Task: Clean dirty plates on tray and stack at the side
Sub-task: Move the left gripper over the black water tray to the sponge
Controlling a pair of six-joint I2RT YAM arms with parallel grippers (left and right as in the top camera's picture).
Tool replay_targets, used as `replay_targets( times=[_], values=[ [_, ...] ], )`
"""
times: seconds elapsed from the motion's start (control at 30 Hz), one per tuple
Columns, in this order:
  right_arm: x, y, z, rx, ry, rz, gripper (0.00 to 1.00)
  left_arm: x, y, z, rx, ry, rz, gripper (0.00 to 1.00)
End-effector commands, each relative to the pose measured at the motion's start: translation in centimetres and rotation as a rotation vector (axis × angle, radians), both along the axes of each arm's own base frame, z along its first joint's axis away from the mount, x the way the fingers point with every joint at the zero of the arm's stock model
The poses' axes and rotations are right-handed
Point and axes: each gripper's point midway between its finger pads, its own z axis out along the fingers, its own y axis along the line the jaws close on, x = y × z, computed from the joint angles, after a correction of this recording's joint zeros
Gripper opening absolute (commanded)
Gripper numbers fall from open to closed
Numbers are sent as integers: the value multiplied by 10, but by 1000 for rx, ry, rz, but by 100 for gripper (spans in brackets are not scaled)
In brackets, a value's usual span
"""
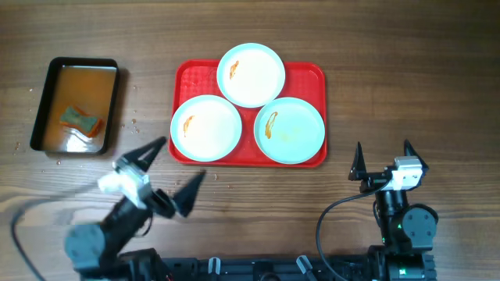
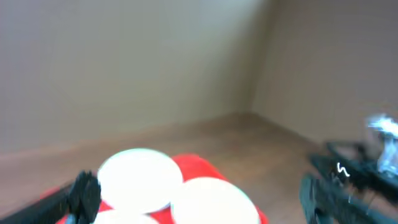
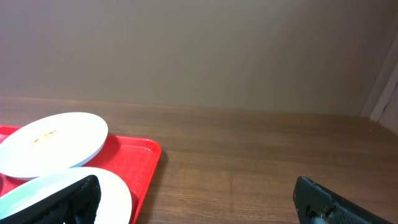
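Three round white plates lie on the red tray (image 1: pixel 308 74): one at the back (image 1: pixel 251 74), one front left (image 1: pixel 206 127), one front right (image 1: pixel 289 129), each with an orange-brown smear. My left gripper (image 1: pixel 166 173) is open and empty, in front of the tray's front left corner. Its blurred wrist view shows the plates (image 2: pixel 138 177) and tray (image 2: pixel 196 168) between the fingers (image 2: pixel 196 199). My right gripper (image 1: pixel 383 160) is open and empty, right of the tray's front right corner. Its wrist view (image 3: pixel 196 199) shows two plates (image 3: pixel 53 144) and the tray's rim (image 3: pixel 140 158) at left.
A black tray (image 1: pixel 45 101) of brownish water with a green and orange sponge (image 1: pixel 82 121) stands at the left. Small crumbs lie on the wood near it. Cables run along the table's front edge.
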Motion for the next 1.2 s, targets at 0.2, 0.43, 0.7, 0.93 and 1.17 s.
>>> replay_targets(
  times=[0.2, 0.43, 0.7, 0.93, 1.17],
  values=[
    [0, 1, 1, -18, -5, 8, 100, 87, 70, -2, -66, 649, 248, 100],
    [0, 1, 1, -18, -5, 8, 100, 117, 163, -58, -113, 1124, 810, 100],
    [0, 1, 1, -18, -5, 8, 100, 160, 247, -105, -192, 1254, 1159, 100],
    [0, 1, 1, -18, -5, 8, 100, 166, 271, -111, -226, 1227, 1200, 100],
    [0, 1, 1, -18, -5, 8, 100, 187, 293, -169, -178, 1286, 1262, 100]
  ],
)
